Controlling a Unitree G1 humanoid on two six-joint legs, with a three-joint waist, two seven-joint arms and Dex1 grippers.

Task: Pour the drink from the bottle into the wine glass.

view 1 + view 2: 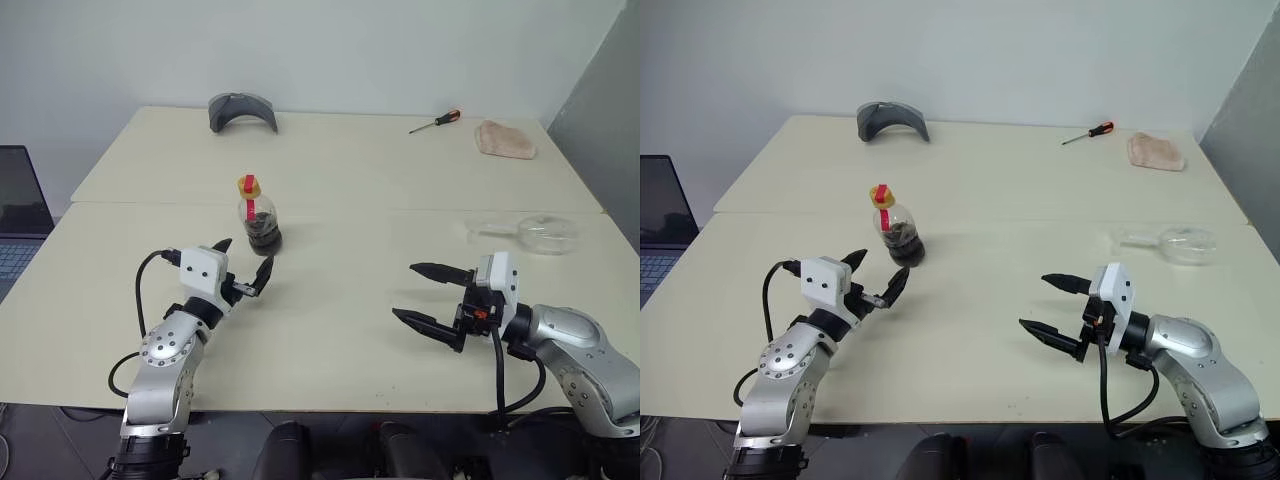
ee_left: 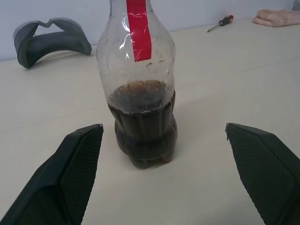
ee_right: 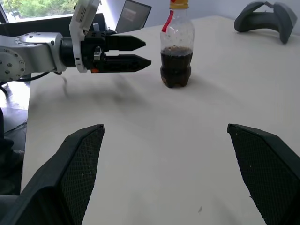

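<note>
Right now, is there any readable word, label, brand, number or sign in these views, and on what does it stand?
None can be read.
bottle: its red label is a plain red strip, no lettering visible.
yellow cap: no text to make out.
laptop: screen dark, keys too small to read.
screwdriver, grey curved object, cloth: no markings visible.

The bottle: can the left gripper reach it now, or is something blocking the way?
Probably yes. The left gripper is open and faces the upright bottle, with bare table between them.
</note>
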